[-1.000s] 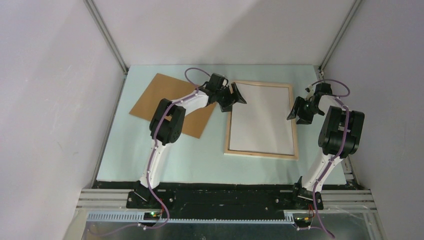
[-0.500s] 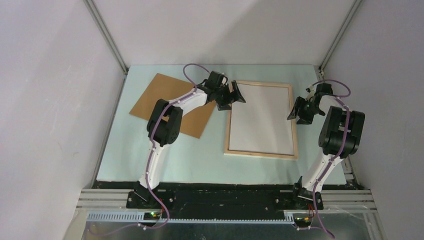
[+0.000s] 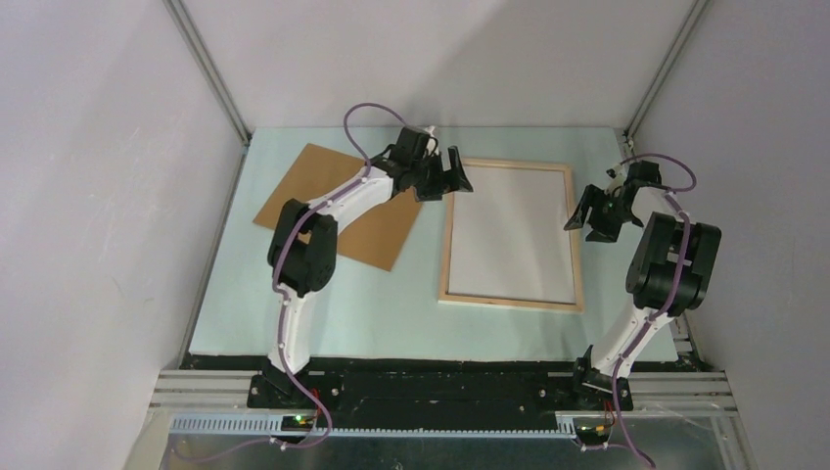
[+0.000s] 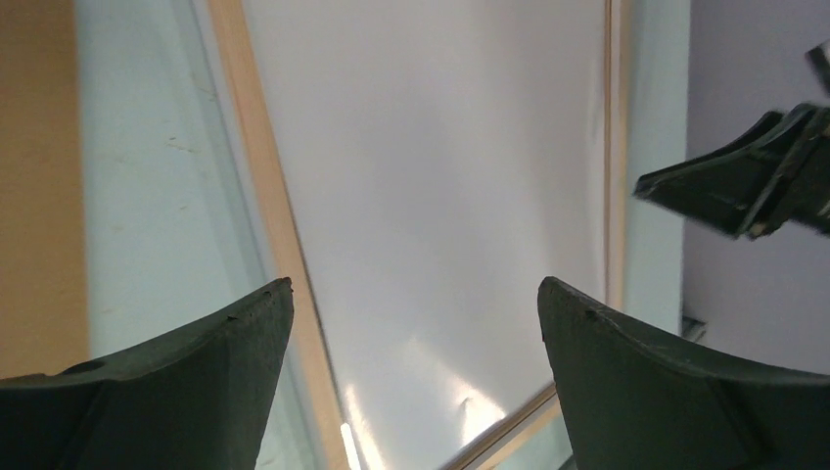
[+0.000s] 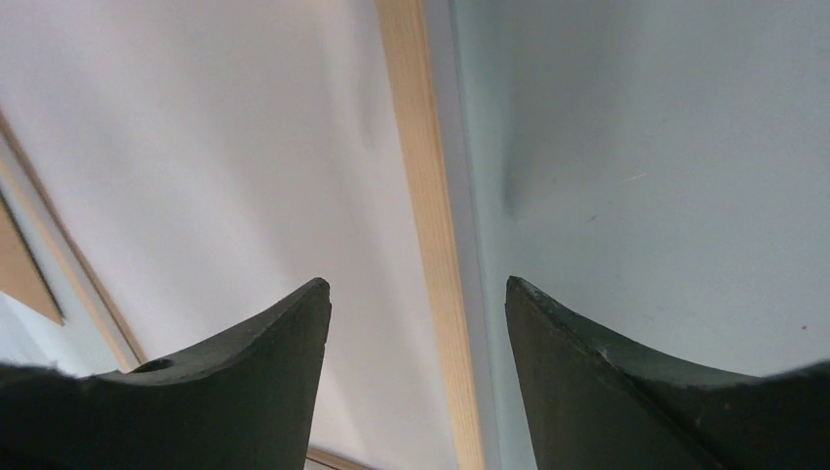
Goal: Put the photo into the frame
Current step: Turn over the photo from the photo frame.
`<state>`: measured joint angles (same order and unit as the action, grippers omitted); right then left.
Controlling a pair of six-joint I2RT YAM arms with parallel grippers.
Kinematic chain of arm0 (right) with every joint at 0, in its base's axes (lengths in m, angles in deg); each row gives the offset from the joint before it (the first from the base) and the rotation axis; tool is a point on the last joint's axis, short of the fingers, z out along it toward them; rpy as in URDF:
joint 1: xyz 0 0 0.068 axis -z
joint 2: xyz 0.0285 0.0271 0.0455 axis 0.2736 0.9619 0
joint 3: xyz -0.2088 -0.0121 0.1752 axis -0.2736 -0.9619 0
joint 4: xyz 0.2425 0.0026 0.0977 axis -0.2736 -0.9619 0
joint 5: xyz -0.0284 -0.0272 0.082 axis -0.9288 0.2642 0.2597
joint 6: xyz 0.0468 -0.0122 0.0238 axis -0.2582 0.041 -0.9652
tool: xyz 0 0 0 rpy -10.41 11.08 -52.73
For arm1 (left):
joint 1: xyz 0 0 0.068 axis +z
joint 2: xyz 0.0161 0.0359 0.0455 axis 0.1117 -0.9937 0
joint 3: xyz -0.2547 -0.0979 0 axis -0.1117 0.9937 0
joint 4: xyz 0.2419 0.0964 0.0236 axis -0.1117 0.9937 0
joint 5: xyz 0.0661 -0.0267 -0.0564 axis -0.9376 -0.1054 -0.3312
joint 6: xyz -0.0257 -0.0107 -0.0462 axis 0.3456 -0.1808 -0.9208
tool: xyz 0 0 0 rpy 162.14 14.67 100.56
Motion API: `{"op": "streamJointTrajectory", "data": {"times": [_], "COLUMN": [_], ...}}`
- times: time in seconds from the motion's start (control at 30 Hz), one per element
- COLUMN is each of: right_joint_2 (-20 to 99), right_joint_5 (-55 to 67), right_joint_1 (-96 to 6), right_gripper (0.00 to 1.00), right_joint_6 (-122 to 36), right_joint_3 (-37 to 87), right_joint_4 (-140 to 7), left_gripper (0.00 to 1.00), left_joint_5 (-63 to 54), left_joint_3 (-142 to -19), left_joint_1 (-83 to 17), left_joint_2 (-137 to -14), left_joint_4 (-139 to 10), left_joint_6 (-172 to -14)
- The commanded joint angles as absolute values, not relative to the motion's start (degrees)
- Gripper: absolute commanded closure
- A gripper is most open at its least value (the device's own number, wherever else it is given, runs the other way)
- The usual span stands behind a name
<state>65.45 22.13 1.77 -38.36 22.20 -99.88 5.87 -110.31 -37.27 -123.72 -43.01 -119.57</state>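
though no printed side shows anywhere, the white sheet filling the frame [image 3: 509, 302] is best read as the photo [image 3: 511, 230] lying face down inside the pale wood rails. the frame lies flat on the table [image 3: 391, 313], back upward, right of centre in the overhead view. the sheet reaches all four rails, with a glossy ripple near the bottom of the left wrist view.

the left claw [image 3: 445, 183] hangs over the frame's upper left corner, jaws spread wide and holding nothing. its own camera shows the left rail [image 4: 264, 166] running between its fingers [image 4: 225, 372]. the right claw [image 3: 590, 220] hovers at the middle of the frame's right edge, also spread and empty, straddling the right rail [image 5: 421, 176]. whether either touches the wood cannot be told.

the brown backing board [image 3: 323, 191] lies flat at the upper left of the overhead view, partly under the left arm and apart from the frame.

by this layout the placing step looks all but finished, and the moment reads as lifting the open claws away from the sheet. the next move calls for drawing the open claws further away from the frame, without sliding the sheet off the rails. if the board is to follow, the left claw must pinch a thin edge lying flush with the table.
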Motion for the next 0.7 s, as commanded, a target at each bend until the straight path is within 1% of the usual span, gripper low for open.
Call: {"op": "streamJointTrajectory", "data": {"times": [0.0,0.17,0.3,0.43,0.5,0.53,0.63,0.67], "right_joint_2": [59.95,55.93,52.93,51.1,50.65,50.57,51.03,51.67], "right_joint_5": [24.61,22.38,19.37,15.72,13.69,12.06,7.82,5.56], "right_joint_1": [1.74,-0.66,-6.07,-14.31,-21.76,-23.52,-33.7,-35.69], "right_gripper": [0.28,0.25,0.25,0.25,0.25,0.26,0.26,0.26], "right_joint_6": [-37.55,-36.49,-33.97,-30.71,-28.49,-27.67,-22.54,-21.44], "right_joint_3": [23.33,23.25,23.27,23.25,23.3,23.31,23.34,23.33], "right_joint_4": [-99.09,-97.93,-96.62,-94.55,-93.08,-91.96,-89.27,-87.98], "left_gripper": [0.0,0.0,0.0,0.0,0.0,0.0,0.0,0.0], "left_joint_5": [0.78,-1.91,-4.27,-8.43,-10.74,-11.99,-14.75,-15.45], "left_joint_3": [-107.04,-99.05,-91.07,-82.82,-78.98,-76.63,-72.66,-71.01], "left_joint_1": [-36.83,-35.58,-33.5,-31.41,-30.33,-30.02,-27.97,-27.65], "left_joint_2": [-115.03,-107.18,-99.62,-92.08,-88.96,-87.41,-85.34,-84.77], "left_joint_4": [-42.49,-42.17,-42.1,-42.06,-42.12,-42.03,-41.86,-41.55], "left_joint_6": [-109.47,-100.66,-92.17,-83.63,-80.09,-78.37,-76.21,-75.43]}}
